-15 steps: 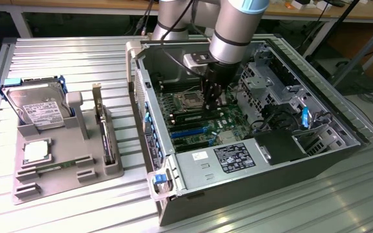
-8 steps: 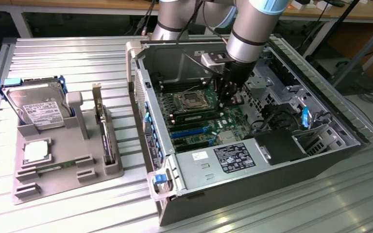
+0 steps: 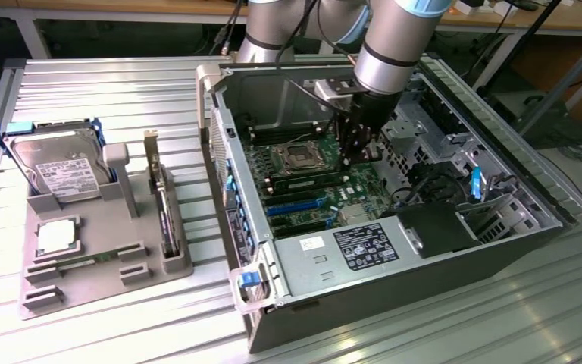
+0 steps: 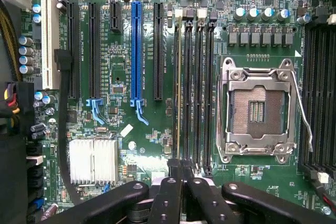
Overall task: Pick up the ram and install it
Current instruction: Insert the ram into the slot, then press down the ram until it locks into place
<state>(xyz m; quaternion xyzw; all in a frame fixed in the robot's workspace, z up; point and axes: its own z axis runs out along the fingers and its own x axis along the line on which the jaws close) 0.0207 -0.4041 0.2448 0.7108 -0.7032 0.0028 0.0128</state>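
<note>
In the wrist view the end effector point(image 4: 181, 169) sits with its black fingers point(image 4: 169, 192) pressed together, clenched just above the bank of memory slots point(image 4: 197, 87) on the green motherboard point(image 4: 136, 140). The ram point(image 4: 177, 85) stands on edge in the slot of that bank nearest the long black expansion slot point(image 4: 158, 51); only its thin top edge shows, its long axis parallel to the neighbouring slots and running straight away from the fingertips. Whether the fingers touch it I cannot tell. Beside the bank lies the open processor socket point(image 4: 257, 109) in its metal frame, with more dark slots point(image 4: 320, 93) past it; on the other side stand a blue slot point(image 4: 136, 51) and a finned silver heatsink point(image 4: 93, 161). In the exterior view the arm point(image 3: 397, 45) reaches down into the open computer case point(image 3: 372, 250) on the slatted table point(image 3: 89, 334), black cables point(image 3: 423, 186) bundled close beside it. Well apart, toward the exterior view's left, a grey holder tray point(image 3: 99, 277) carries a hard drive point(image 3: 61, 171) upright, a square silver processor point(image 3: 57, 235) lying flat, and a dark card point(image 3: 158, 189) on edge.
</note>
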